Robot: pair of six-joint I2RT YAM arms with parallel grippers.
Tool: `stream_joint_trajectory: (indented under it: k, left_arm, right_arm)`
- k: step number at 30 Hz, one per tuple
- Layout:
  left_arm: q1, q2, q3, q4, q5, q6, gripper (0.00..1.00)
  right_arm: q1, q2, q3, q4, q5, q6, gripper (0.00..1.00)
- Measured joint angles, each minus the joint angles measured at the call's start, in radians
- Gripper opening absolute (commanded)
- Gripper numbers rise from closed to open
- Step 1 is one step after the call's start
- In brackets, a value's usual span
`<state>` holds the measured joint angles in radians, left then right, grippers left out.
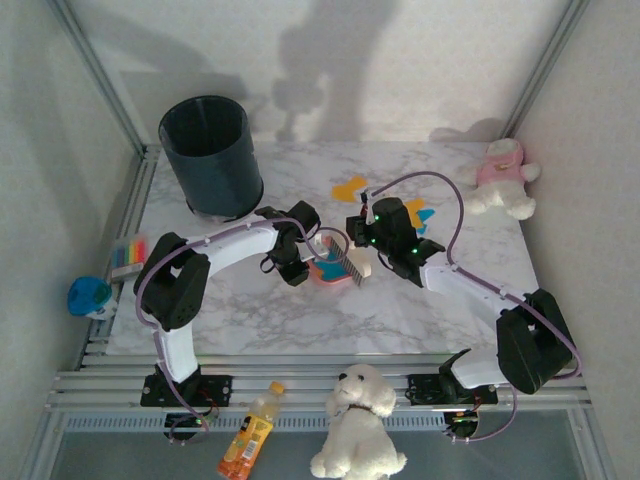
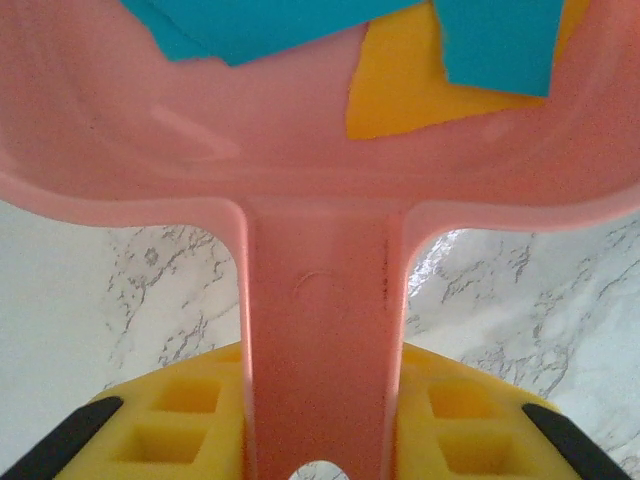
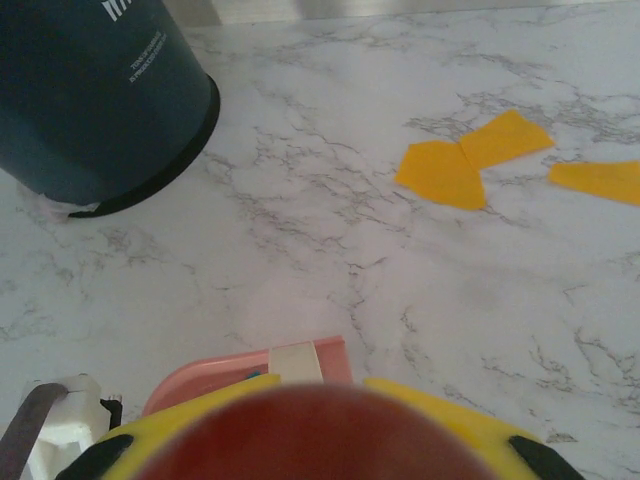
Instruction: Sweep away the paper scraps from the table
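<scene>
The pink dustpan (image 1: 326,271) sits on the table (image 1: 250,310) at the centre, and my left gripper (image 1: 303,258) is shut on its handle (image 2: 322,330). Teal paper scraps (image 2: 270,25) and an orange one (image 2: 400,90) lie inside the pan (image 2: 150,120). Just to the right, my right gripper (image 1: 373,238) is shut on the rounded red handle (image 3: 300,440) of the striped brush block (image 1: 352,262), which stands at the pan's mouth. More orange scraps (image 3: 440,172) lie loose on the marble (image 3: 300,220) further back (image 1: 348,188), with an orange and teal pair (image 1: 422,214) behind the right wrist.
A dark round bin (image 1: 212,155) stands at the table's back left. A pink and white plush toy (image 1: 505,178) sits at the right edge. A white plush dog (image 1: 358,420) and a bottle (image 1: 250,432) lie in front of the arm bases.
</scene>
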<state>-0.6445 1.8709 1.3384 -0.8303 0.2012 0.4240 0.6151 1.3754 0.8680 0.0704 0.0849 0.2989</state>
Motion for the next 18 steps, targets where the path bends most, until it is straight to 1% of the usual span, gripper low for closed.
stream_joint_trajectory:
  k: [4,10,18]
  left_arm:
    - [0.0,-0.006,-0.003,0.01,0.002,0.0,0.0]
    - [0.0,-0.042,-0.025,0.052,0.004,-0.001,0.0]
    - [0.0,-0.103,-0.072,0.129,0.003,-0.01,0.0]
  right_arm:
    - [0.0,-0.034,-0.005,0.001,0.031,0.0,0.0]
    - [0.0,-0.125,-0.037,0.014,0.105,0.001,0.0]
    - [0.0,-0.204,-0.069,0.014,0.233,0.005,0.0]
